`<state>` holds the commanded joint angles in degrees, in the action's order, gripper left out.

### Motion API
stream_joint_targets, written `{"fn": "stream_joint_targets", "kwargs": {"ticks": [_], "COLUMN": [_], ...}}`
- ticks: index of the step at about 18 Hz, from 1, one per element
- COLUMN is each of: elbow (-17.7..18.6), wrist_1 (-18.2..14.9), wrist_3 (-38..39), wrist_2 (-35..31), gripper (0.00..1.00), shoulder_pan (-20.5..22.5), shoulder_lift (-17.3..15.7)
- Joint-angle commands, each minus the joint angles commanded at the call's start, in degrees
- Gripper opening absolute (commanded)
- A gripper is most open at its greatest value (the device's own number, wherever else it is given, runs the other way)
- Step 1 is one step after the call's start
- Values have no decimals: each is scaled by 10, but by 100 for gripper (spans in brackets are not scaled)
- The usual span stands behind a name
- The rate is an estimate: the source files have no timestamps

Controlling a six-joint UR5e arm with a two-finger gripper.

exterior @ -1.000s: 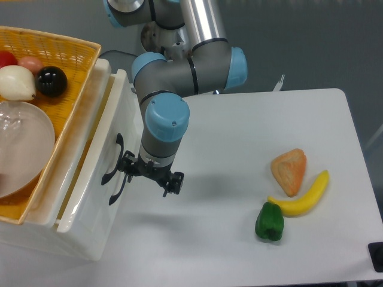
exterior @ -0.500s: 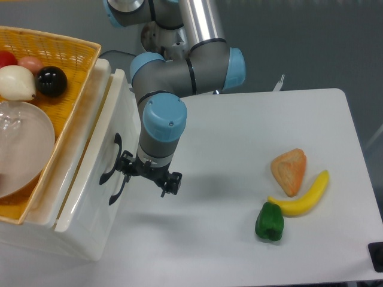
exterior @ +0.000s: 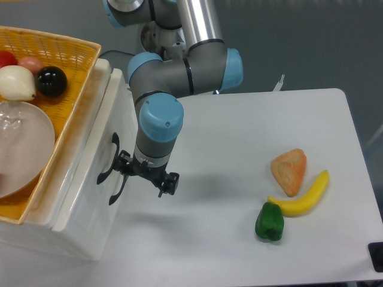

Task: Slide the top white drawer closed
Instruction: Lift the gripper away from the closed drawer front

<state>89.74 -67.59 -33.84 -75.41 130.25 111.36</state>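
The top white drawer [exterior: 103, 128] belongs to the cabinet at the left. Its front panel stands out only a little from the cabinet body. The drawer's curved black handle [exterior: 108, 160] sits mid-panel. My gripper [exterior: 148, 179] hangs just right of that panel with its left side against the front, beside the handle. Nothing shows between its fingers, and they stand wide apart.
The lower drawer front [exterior: 90, 227] has its own black handle [exterior: 117, 190]. A yellow basket [exterior: 72, 48] with a glass bowl [exterior: 21, 143] and round fruit rests on the cabinet. A bread piece [exterior: 289, 170], banana [exterior: 302, 197] and green pepper [exterior: 270, 222] lie at the right.
My arm and gripper have shifted left, and the top drawer's front panel has moved left with them, narrowing the gap to the cabinet.
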Motion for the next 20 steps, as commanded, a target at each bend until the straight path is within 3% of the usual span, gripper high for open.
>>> {"fn": "stream_joint_targets", "kwargs": {"ticks": [10,16,20], "elbow": [-1,-9,-11], "wrist_1": [0,1,3], "wrist_3": [-1,-4,-95], "wrist_2": [1,-1,-3], "gripper": [100,100,100], "shoulder_pan": [1,25,64], "shoulder_lift": [0,3,0]}}
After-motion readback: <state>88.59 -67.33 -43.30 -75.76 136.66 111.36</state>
